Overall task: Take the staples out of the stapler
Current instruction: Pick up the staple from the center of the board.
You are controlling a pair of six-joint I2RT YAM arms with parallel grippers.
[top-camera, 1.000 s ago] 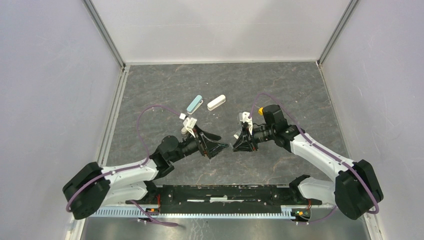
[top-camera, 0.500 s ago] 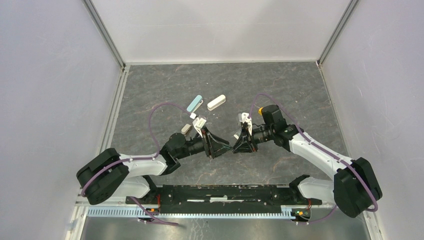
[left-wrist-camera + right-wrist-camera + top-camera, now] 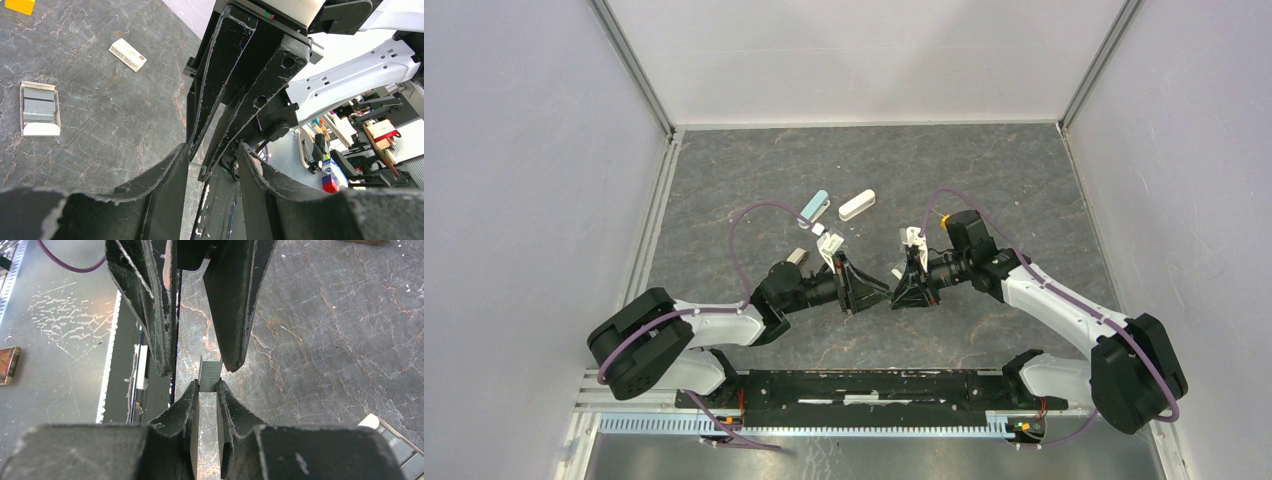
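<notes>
Currently, the right fingers [image 3: 192, 415] are pressed onto the staples [image 3: 210, 375]. They pinch the lower end of the short grey strip between their tips. The strip stands out of those tips, clear of the table [image 3: 325, 340].

The left fingers [image 3: 150, 310] come in tip to tip from the opposite side and are spread partway. One left finger stands on each side of the strip's free end, with a plain gap on one side and a much closer approach on the other. Whether either left finger touches the strip cannot be told. In the left wrist view, the left fingers flank the tips of the right fingers, and only a thin edge of the strip shows there.

Seen from above, the two pairs of fingers meet over the middle of the table. Beyond the left fingers, well apart from them, a teal stapler [image 3: 814, 207] and a white stapler [image 3: 857, 205] lie side by side. Near the right fingers, an open box [image 3: 39, 107] holding more grey strips rests on the table. A small white packet [image 3: 127, 54] lies beyond it.
</notes>
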